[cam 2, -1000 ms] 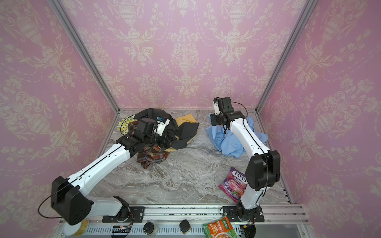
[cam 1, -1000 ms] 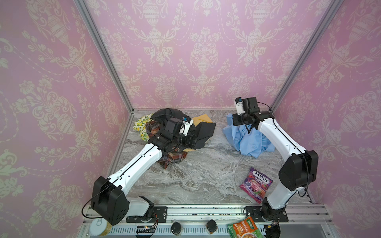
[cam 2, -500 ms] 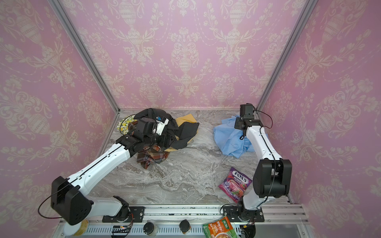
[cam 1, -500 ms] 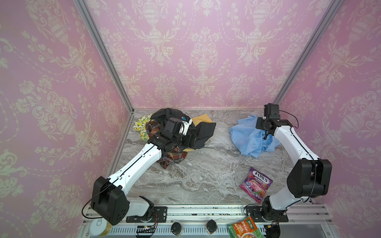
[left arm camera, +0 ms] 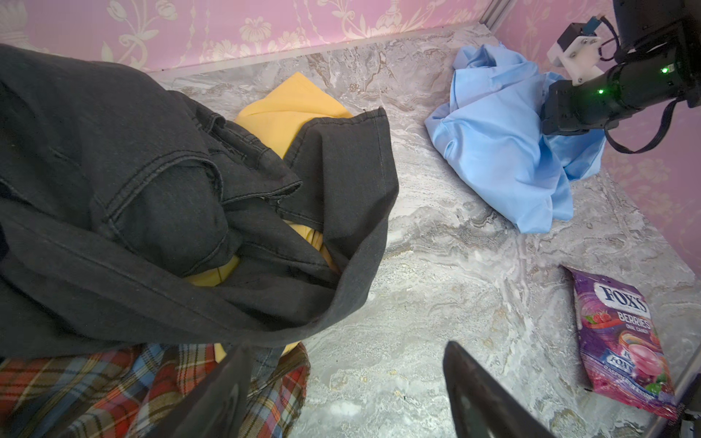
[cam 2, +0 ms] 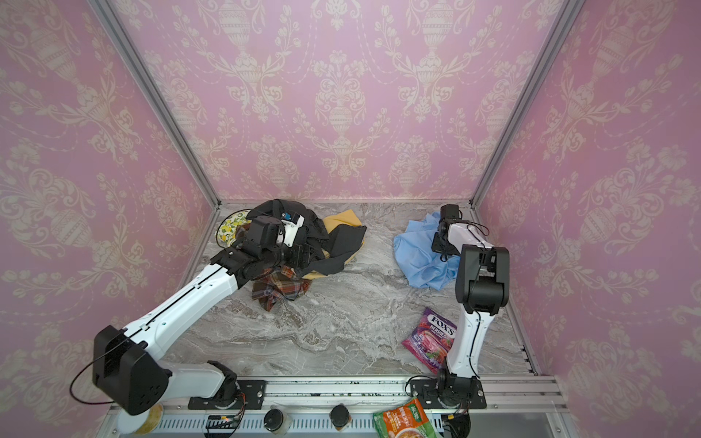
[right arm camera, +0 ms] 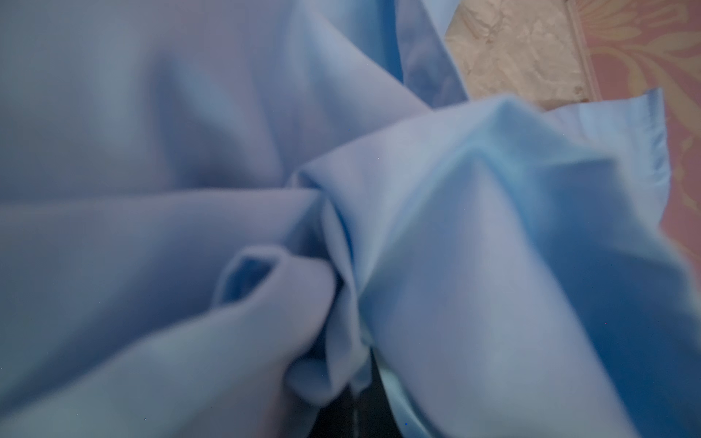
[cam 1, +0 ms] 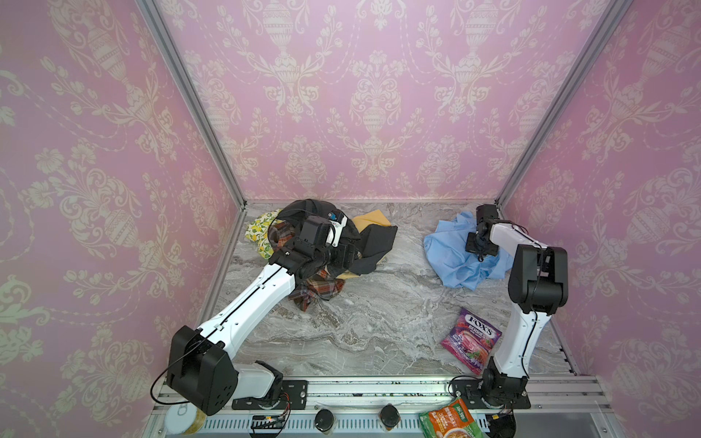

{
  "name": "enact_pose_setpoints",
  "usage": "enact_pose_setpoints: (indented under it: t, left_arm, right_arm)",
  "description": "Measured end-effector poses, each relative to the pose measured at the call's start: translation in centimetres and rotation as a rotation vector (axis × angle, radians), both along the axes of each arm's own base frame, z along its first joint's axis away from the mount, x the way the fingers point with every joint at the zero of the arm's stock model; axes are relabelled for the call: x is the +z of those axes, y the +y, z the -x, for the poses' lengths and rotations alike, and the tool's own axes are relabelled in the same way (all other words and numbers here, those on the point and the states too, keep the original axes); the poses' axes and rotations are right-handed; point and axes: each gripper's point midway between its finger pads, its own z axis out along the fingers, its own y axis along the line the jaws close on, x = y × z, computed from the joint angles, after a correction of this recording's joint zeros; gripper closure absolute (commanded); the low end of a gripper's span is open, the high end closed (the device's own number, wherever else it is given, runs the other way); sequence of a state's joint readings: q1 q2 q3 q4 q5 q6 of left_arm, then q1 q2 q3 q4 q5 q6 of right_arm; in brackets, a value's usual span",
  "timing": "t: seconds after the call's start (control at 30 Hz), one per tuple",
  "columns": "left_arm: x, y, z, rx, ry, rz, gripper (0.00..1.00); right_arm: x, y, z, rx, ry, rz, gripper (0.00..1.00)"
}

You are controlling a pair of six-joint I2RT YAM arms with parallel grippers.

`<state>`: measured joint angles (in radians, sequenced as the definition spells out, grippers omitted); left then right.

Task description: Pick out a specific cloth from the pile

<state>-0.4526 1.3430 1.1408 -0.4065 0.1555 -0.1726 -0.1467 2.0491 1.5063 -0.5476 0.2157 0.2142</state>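
Observation:
The cloth [cam 1: 453, 261] [cam 2: 419, 261], a light sky-blue garment, lies bunched on the marble near the back right corner, apart from the pile. My right gripper [cam 1: 480, 248] [cam 2: 442, 246] is shut on a fold of it. In the right wrist view blue cloth [right arm camera: 227, 189] fills the frame and gathers into the closed jaws. The pile [cam 1: 330, 242] [cam 2: 303, 242] of black, plaid, yellow and lemon-print garments sits at the back left. My left gripper [left arm camera: 347, 379] [cam 1: 341, 254] stands open and empty at the pile's edge, over the plaid cloth [left arm camera: 113, 386] and bare marble.
A purple FOX'S candy bag [cam 1: 472, 339] [cam 2: 432, 337] [left arm camera: 622, 341] lies front right beside the right arm's base. A green-orange packet [cam 1: 451, 419] and a can [cam 1: 182, 417] sit on the front rail. Pink walls close in three sides.
My right arm has moved to the right and brought its fold of the blue cloth lower. The left arm and pile have not moved.

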Motion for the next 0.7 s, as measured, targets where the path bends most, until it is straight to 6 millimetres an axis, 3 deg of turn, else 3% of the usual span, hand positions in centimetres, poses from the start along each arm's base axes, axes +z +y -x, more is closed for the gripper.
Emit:
enact_pose_setpoints:
  t: [0.1,0.23,0.33,0.43,0.47,0.5,0.6,0.7]
  left_arm:
    - [0.7,1.3,-0.4,0.046,-0.028,-0.012,0.17]
    - [2.2,3.3,-0.9,0.115,-0.084,-0.02,0.15]
    - [3.2,5.4,-1.1,0.187,-0.135,-0.035,0.13]
    - [3.7,8.2,-1.0,0.277,-0.175,-0.054,0.11]
    - [3.7,9.5,-1.0,0.318,-0.185,-0.065,0.06]
    - [3.8,10.7,-1.0,0.358,-0.194,-0.07,0.01]
    - [3.8,14.4,-0.7,0.479,-0.22,-0.078,0.01]
    - [3.4,17.6,0.1,0.592,-0.247,-0.075,0.01]
  right_arm:
    - [0.4,0.0,-0.1,0.005,-0.007,0.001,0.61]
    - [2.7,0.1,0.3,0.009,-0.053,0.009,0.38]
    - [6.5,0.3,0.9,0.016,-0.14,0.016,0.19]
    - [11.3,0.8,1.9,0.026,-0.282,0.019,0.06]
    - [12.7,1.1,2.3,0.034,-0.33,0.017,0.02]
    - [14.2,1.4,3.0,0.042,-0.381,0.013,0.0]
    - [17.0,2.3,4.9,0.066,-0.502,0.006,0.0]
    - [17.9,3.6,6.8,0.101,-0.586,-0.013,0.0]
